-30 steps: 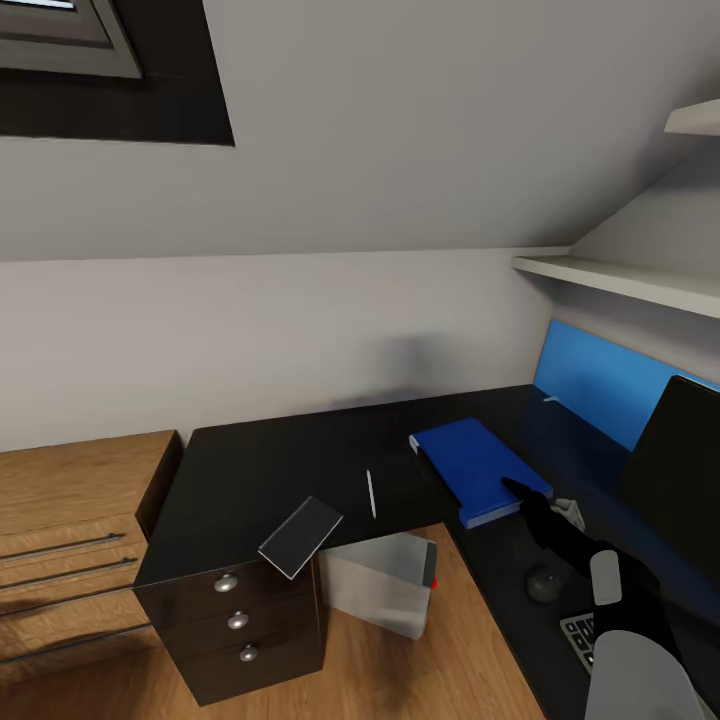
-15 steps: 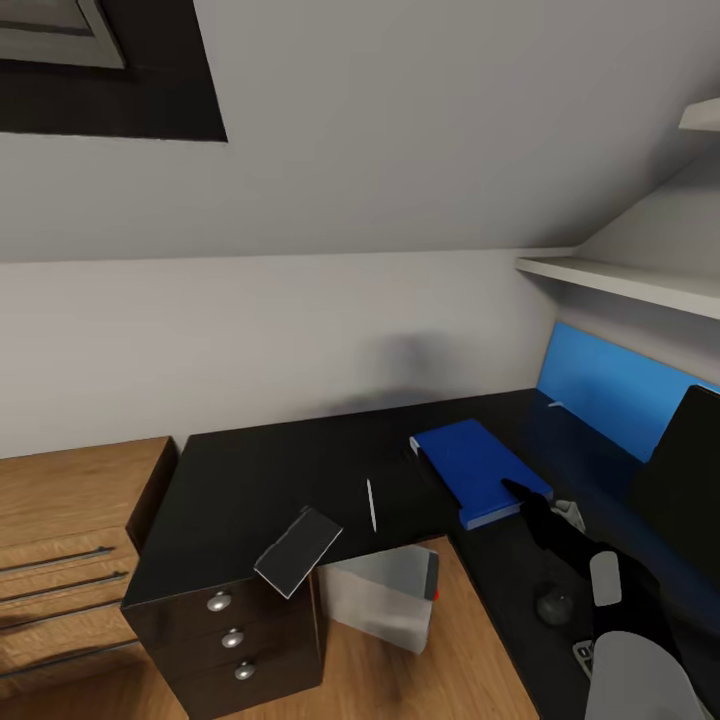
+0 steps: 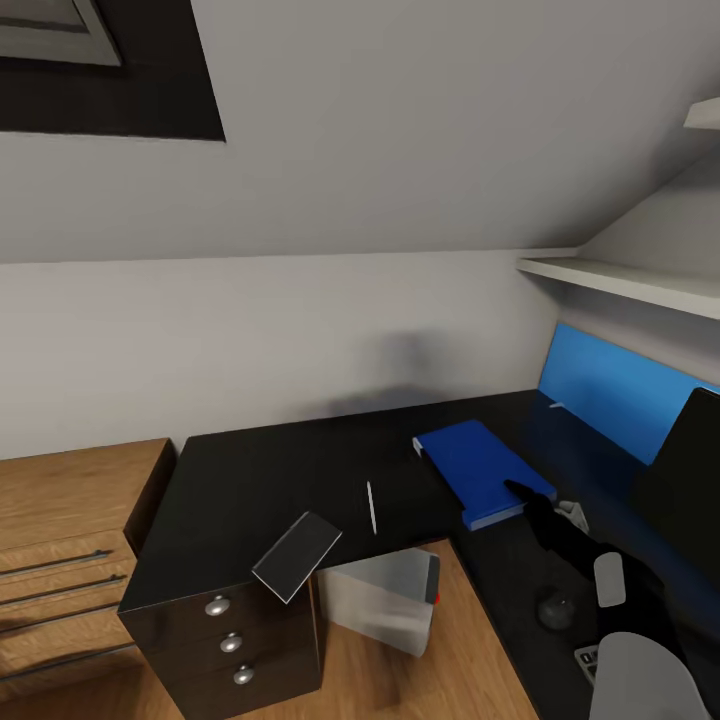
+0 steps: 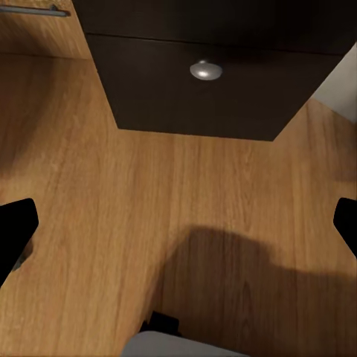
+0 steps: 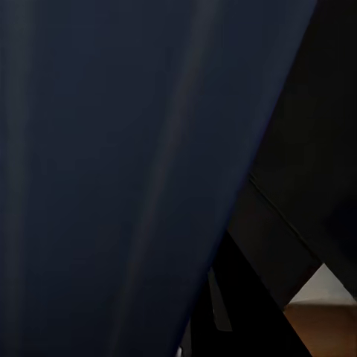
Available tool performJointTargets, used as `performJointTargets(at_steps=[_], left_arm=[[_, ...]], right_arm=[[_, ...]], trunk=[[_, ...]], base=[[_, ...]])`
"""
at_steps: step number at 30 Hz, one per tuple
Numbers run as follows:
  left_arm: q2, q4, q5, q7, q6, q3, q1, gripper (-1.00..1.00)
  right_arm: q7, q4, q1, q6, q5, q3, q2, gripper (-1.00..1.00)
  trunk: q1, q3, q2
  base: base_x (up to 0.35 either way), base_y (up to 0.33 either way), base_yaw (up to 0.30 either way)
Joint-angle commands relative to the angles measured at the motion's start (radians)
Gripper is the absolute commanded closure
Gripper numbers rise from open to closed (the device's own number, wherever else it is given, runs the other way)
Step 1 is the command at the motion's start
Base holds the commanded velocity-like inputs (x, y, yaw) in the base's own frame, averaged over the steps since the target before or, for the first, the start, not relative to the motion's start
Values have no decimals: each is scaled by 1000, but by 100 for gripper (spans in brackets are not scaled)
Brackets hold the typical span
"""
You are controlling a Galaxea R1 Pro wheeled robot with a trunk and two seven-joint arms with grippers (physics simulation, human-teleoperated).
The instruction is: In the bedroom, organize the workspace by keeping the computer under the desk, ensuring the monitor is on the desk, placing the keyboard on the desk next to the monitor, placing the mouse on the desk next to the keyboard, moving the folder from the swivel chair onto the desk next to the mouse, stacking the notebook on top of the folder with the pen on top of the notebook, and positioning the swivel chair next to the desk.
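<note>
- Bright blue folder lying flat on the black L-shaped bench, near the inner corner, just in front of the long blue wall panel.
- Right claw dark, reaching over the near end of the folder; fingertips at the folder's edge, but cannot tell whether apart, together or clamped on it. In the right wrist view, a dark blue surface close against the camera.
- Thin white pen lying on the bench, apart from the folder, toward the drawer side.
- Small notebook tilted over the bench's front edge above the drawers, one corner hanging past the edge.
- Small dark mouse on the bench near the right forearm; a corner of the keyboard just beside it at the picture's lower right.
- Black front of the monitor at the far right, standing on the bench.
- Light grey computer on the wood floor under the bench, next to the three dark drawers with round silver knobs.
- Left claw wide apart over the floor, holding nothing, black fingertips at the frame's sides, one drawer knob ahead.
- Light wooden drawer chest left of the bench.
- Compared with half a second ago: almost no change, whole view shifted very slightly, folder and right claw in the same relation.
</note>
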Motion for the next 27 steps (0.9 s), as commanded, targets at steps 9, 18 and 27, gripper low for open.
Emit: performJointTargets(at_steps=[9, 18, 27], left_arm=[[-1, -4, 8, -1, -3, 0, 0, -100], [-1, -4, 8, -1, -3, 0, 0, -100], [-2, -4, 8, -2, -3, 0, 0, -100]], right_arm=[[-78, -1, -1, 16, -4, -6, -22, 100], [-123, -1, -1, 14, -29, -4, -26, 100], [-119, -1, -1, 6, -32, -2, -27, 100]], trunk=[[0, -1, -1], [27, -23, -50], [62, -51, -113]], base=[[0, 0, 0], [0, 0, 0], [0, 0, 0]])
